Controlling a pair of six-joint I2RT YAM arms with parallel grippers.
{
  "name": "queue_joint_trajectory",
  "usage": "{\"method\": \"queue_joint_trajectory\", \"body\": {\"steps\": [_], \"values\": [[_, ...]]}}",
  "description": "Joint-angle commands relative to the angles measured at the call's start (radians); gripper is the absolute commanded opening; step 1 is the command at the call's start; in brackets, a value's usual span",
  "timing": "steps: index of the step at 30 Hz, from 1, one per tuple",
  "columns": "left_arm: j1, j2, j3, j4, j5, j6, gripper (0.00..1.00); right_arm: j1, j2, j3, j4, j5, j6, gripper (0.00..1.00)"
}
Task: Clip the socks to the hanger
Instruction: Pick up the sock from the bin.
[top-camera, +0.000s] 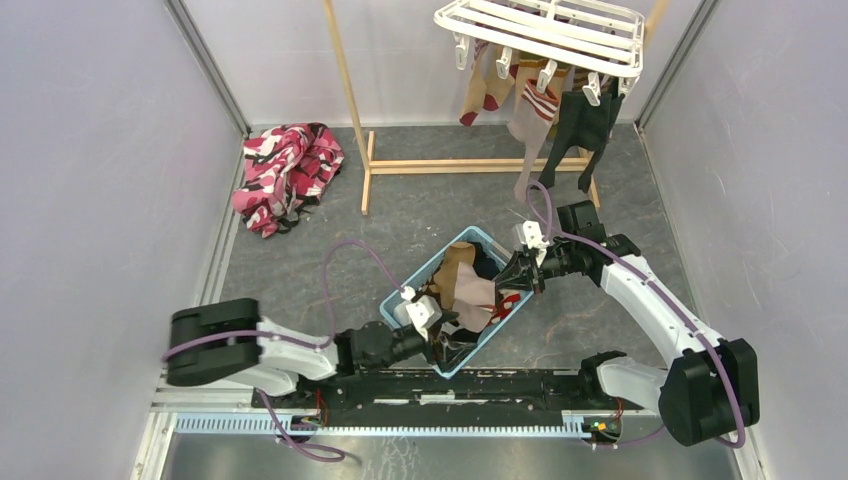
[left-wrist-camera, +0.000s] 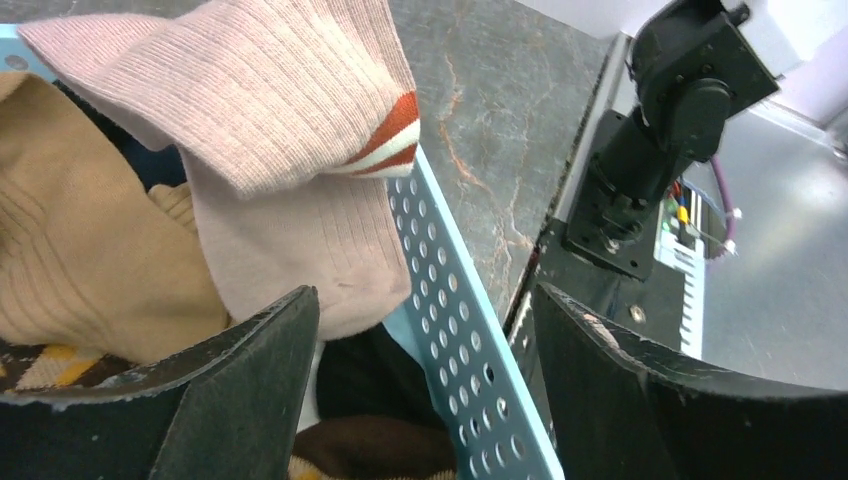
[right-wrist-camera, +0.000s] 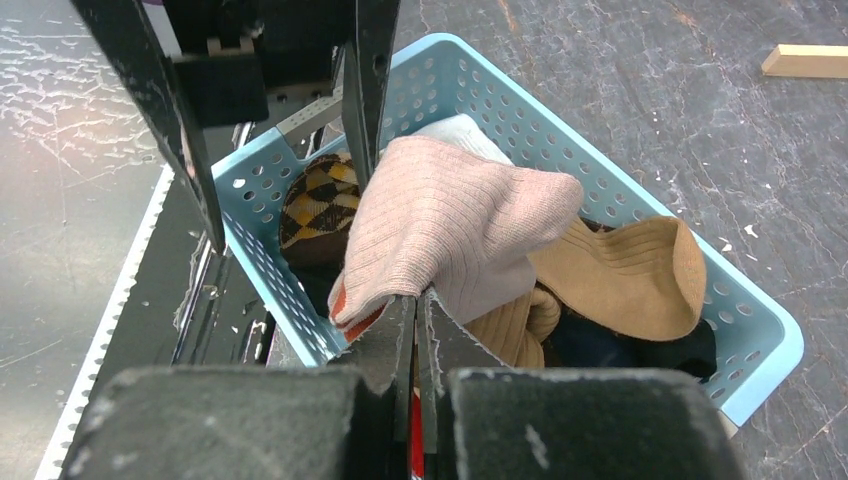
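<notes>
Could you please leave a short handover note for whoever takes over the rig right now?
Pincers: the left pincer is open over the wall of the blue basket. The right pincer is shut on the cuff of the pink sock, which lies draped over the basket's pile.
Done: several socks hang clipped on the white hanger at the back.
Left: clip the pink sock, then the tan sock, the argyle sock and the others in the basket.
</notes>
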Motion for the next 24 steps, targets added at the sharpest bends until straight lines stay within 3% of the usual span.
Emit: {"method": "queue_joint_trajectory", "body": {"steps": [1,6,12,15,18,21,24], "values": [[-0.048,0.21,0.072,0.483,-0.196,0.008,0.83,-0.009,-0.004,0.034,0.001,-0.038,-0.013,0.0],[-0.054,0.38,0.146,0.601,-0.355,-0.08,0.65,-0.012,-0.006,0.032,0.003,-0.037,-0.012,0.0],[-0.053,0.38,0.18,0.54,-0.425,-0.136,0.5,-0.014,-0.009,0.035,-0.002,-0.025,-0.018,0.0],[-0.052,0.345,0.188,0.47,-0.431,-0.152,0.22,-0.015,-0.004,0.037,-0.014,-0.017,-0.039,0.0],[-0.051,0.288,0.189,0.392,-0.39,-0.163,0.03,-0.015,0.011,0.054,-0.077,-0.013,-0.108,0.0],[-0.05,0.185,0.202,0.23,-0.351,-0.179,0.02,-0.016,0.026,0.069,-0.131,-0.002,-0.162,0.0],[-0.04,0.058,0.253,-0.066,-0.309,-0.179,0.02,-0.02,0.024,0.071,-0.139,0.011,-0.173,0.0]]}}
